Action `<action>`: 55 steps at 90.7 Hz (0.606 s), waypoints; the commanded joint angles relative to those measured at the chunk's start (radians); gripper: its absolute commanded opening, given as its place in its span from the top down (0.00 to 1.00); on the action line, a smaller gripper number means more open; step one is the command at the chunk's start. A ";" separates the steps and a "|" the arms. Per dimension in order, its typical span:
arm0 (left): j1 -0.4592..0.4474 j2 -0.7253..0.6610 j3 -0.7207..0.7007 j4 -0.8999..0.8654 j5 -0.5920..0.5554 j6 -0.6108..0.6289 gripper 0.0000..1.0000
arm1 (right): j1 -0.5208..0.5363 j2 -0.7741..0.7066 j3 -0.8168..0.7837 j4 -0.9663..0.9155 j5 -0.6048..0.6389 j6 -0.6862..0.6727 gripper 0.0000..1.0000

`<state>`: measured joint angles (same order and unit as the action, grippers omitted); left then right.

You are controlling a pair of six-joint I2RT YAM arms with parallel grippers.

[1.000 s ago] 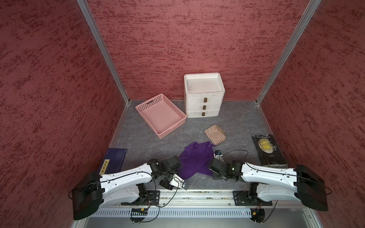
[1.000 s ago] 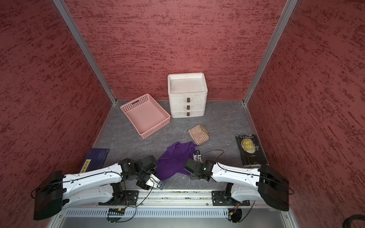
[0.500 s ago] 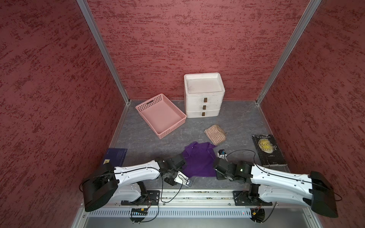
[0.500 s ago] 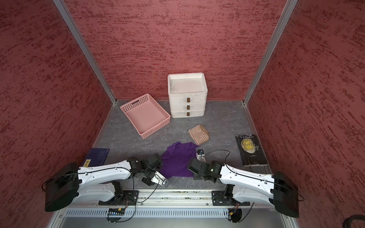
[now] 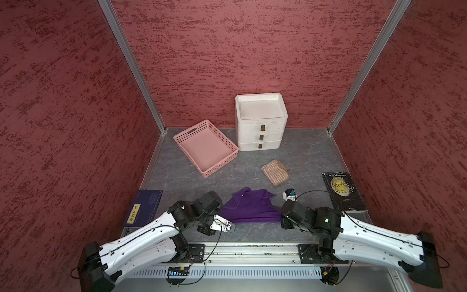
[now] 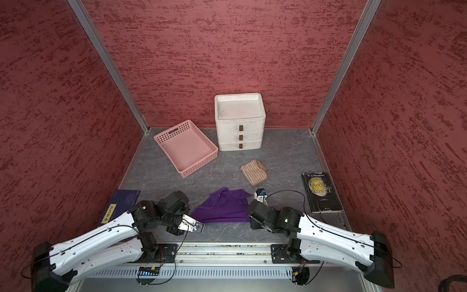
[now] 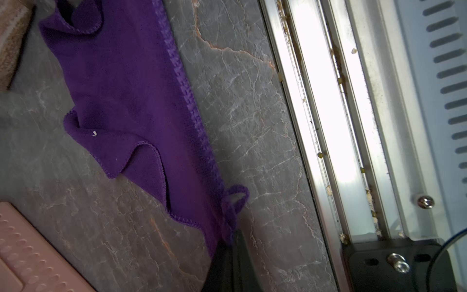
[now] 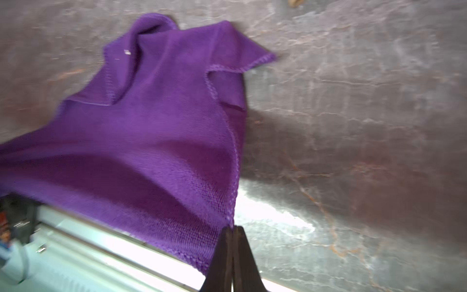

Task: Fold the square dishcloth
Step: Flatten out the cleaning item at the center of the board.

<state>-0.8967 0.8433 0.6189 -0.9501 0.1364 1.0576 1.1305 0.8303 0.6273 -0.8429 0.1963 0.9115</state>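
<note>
One crumpled, stitch-hemmed purple fabric square dishcloth (image 5: 250, 208), lower centre, is gripped at two corners by the left gripper (image 7: 231, 241) and right gripper (image 8: 232, 231), each clamped on cloth.

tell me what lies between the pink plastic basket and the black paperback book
A folded tan striped cloth lies between the pink plastic basket and the black paperback book, touching neither, seen in both top views.

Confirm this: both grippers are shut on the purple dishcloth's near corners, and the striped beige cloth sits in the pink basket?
No: the striped beige cloth lies on the table, outside the pink basket, as both top views show. The rest holds.
</note>
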 commanded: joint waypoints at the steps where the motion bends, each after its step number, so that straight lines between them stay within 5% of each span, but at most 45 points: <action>1: 0.005 -0.040 0.038 -0.027 -0.008 -0.077 1.00 | 0.008 -0.064 0.020 0.026 -0.058 -0.021 1.00; 21: 0.086 -0.056 0.226 0.175 -0.192 -0.079 1.00 | -0.024 -0.026 0.266 -0.035 0.033 -0.124 1.00; 35: 0.211 -0.001 0.412 0.094 -0.121 -0.121 1.00 | -0.067 0.106 0.432 -0.074 0.048 -0.208 1.00; 55: 0.233 -0.060 0.432 0.055 -0.122 -0.123 1.00 | -0.158 0.171 0.517 -0.089 0.016 -0.255 1.00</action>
<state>-0.6739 0.8059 1.0454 -0.8539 0.0021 0.9546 1.0153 0.9951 1.1160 -0.8883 0.2100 0.7116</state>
